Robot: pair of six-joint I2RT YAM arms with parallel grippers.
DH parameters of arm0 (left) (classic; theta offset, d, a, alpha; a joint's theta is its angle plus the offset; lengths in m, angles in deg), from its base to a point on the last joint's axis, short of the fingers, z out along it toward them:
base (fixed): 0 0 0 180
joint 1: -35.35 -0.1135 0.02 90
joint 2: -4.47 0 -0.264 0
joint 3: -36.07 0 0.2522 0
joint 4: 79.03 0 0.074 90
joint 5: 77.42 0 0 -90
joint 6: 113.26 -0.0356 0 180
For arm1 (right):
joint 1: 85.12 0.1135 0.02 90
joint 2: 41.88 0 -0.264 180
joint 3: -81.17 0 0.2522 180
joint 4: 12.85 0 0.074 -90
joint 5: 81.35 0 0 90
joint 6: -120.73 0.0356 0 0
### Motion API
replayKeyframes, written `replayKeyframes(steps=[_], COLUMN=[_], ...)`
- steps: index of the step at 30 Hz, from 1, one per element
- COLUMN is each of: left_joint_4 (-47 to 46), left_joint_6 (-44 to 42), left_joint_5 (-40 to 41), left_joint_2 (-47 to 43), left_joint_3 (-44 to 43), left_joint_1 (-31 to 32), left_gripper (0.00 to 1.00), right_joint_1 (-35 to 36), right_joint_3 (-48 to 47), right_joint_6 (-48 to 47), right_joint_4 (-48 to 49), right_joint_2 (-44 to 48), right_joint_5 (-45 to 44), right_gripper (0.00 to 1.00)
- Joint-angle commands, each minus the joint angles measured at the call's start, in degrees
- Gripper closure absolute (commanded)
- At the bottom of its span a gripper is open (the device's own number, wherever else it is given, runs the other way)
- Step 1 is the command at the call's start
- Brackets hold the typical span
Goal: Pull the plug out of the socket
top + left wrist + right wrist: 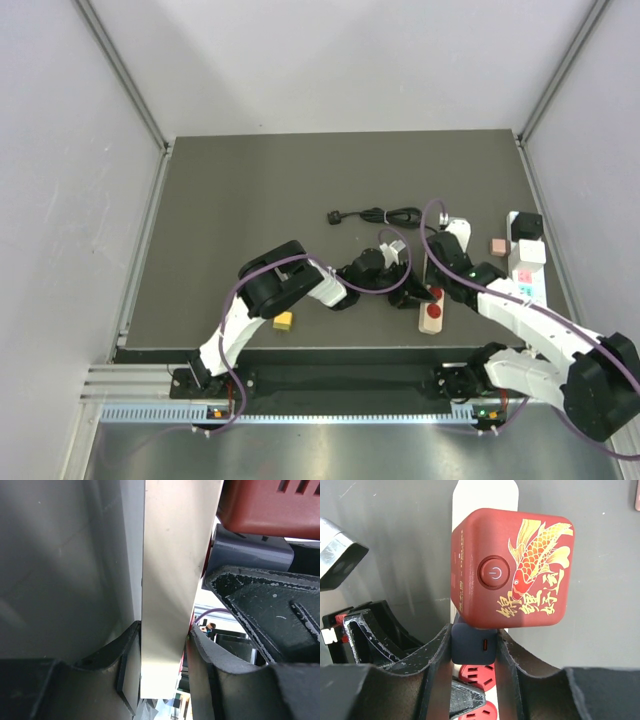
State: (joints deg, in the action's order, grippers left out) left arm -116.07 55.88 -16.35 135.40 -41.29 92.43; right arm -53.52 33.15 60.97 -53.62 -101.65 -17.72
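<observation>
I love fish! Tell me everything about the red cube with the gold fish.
The red cube looks like smooth plastic with rounded corners. The side facing us bears a gold and red fish, gold characters and a round power button. It sits on a white strip. A dark blue block, clamped by the right gripper, touches its near side.

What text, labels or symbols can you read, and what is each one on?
Power symbol, no words: round button on the red cube adapter.
Gold Chinese characters beside the gold carp, same cube: too stylised to read.
Fine print on the cube's side: too small.
Orange mark on the dark blue plug: unreadable.
Coloured labels on the white power strip, top view: blurred.
No text: cream socket strip, left wrist view.
</observation>
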Motion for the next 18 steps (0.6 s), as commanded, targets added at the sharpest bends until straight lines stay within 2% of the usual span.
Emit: replayKeyframes(steps=[1, 5, 9, 12, 16, 18], left_joint_4=[18.46, 17.32, 17.14, 17.23, 17.23, 17.23], left_joint_6=[0.93, 1.37, 1.29, 0.94, 1.02, 1.11], left_joint_5=[9.42, 9.42, 9.50, 9.59, 9.59, 9.50], left_joint_2=[2.48, 2.66, 2.75, 2.66, 3.10, 3.36], left_joint_3=[2.77, 3.39, 3.12, 3.12, 2.86, 2.60], left_joint_1=[-2.24, -2.24, -2.24, -2.24, -2.32, -2.32], left_gripper=[1.00, 1.00, 1.00, 1.00, 1.00, 1.00], right_joint_1=[-4.23, -14.09, -15.33, -14.90, -8.15, -6.38], right_joint_3=[-6.52, -4.77, -3.36, -3.97, -5.99, -6.78], right_joint_6=[-2.55, -1.77, -1.24, -2.02, -4.31, -4.75], right_joint_4=[4.59, 6.44, 6.61, 4.95, 1.44, 0.38], right_joint_2=[3.07, 5.36, 7.38, 8.00, 7.65, 7.21], right_joint_5=[1.45, 18.34, 22.24, 20.05, 6.46, 4.06], right_gripper=[1.00, 1.00, 1.00, 1.00, 1.00, 1.00])
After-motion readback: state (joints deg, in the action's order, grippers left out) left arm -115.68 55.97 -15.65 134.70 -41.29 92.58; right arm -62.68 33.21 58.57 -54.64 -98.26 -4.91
